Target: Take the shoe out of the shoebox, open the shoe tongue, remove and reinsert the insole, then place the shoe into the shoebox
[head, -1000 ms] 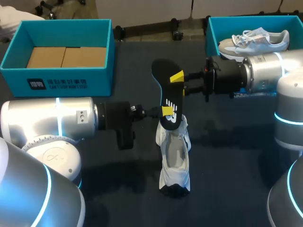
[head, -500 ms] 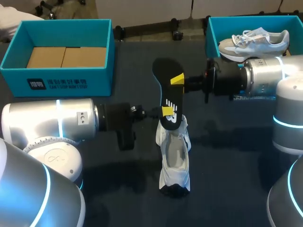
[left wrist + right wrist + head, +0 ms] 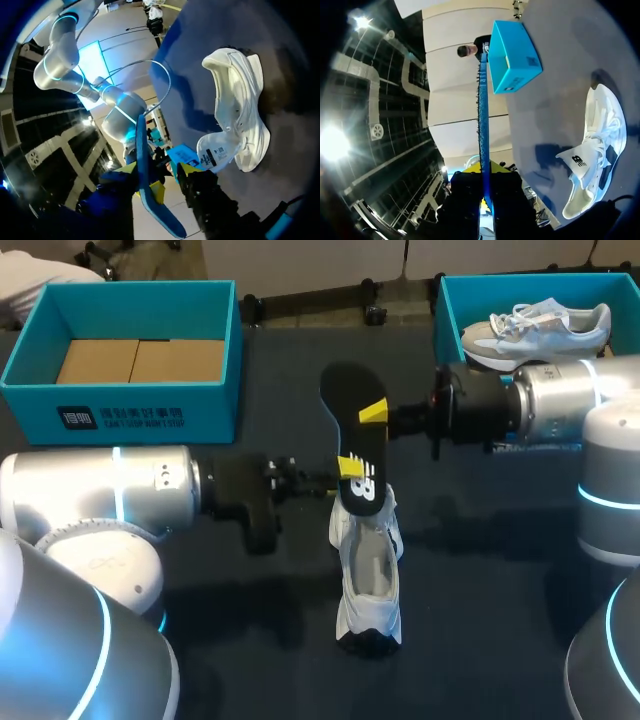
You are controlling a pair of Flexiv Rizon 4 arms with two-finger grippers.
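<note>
- Both pincers are on the insole point(image 3: 345, 395) here! The right pincer point(image 3: 373, 412) is clamped on its upper part, and the left pincer point(image 3: 350, 468) grips it lower down, so the black insole stands nearly upright between them.
- Right under the left pincer sits the white shoe point(image 3: 368, 570) on the dark table point(image 3: 300, 650). Its mouth is open upward and the insole's lower end is well above that mouth.
- My read is that the insole is out and this is the re-insert.
- To do it well, keep the insole lined up with the shoe's length and feed the low end down past the tongue rather than onto it.
- One pincer will likely have to let go so the other can press the insole flat. The shoe isn't held, so a hard shove could tip it.
- The count:
  - two shoes, with the second shoe point(image 3: 540, 325) lying in the box point(image 3: 447, 315) beside the right pincer's arm
  - two blue boxes, the other box point(image 3: 120, 405) well off beyond the left arm
  - one insole
  - two pincers
</note>
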